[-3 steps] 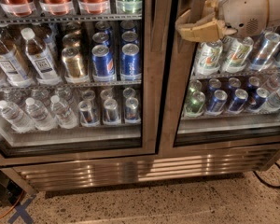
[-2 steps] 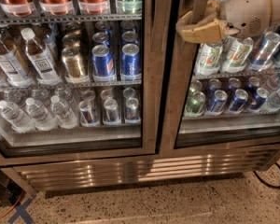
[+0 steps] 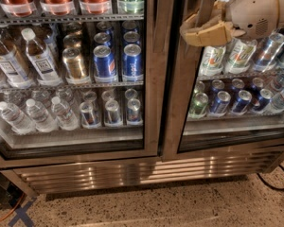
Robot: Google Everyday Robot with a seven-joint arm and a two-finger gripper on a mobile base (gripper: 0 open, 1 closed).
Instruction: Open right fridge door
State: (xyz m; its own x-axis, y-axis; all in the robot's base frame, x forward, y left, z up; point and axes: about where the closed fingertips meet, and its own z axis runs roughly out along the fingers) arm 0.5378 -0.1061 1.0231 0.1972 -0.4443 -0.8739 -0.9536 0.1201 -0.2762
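Gripper [image 3: 187, 33] jaws at right fridge door [image 3: 180, 108]

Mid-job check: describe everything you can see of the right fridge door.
The right fridge door is a tall glass pane in a wide brushed-steel frame, upright beside the left door; whether it is ajar I cannot tell. Green-white 7UP cans and blue cans show through it. The gripper is in front of its upper frame; contact unclear.
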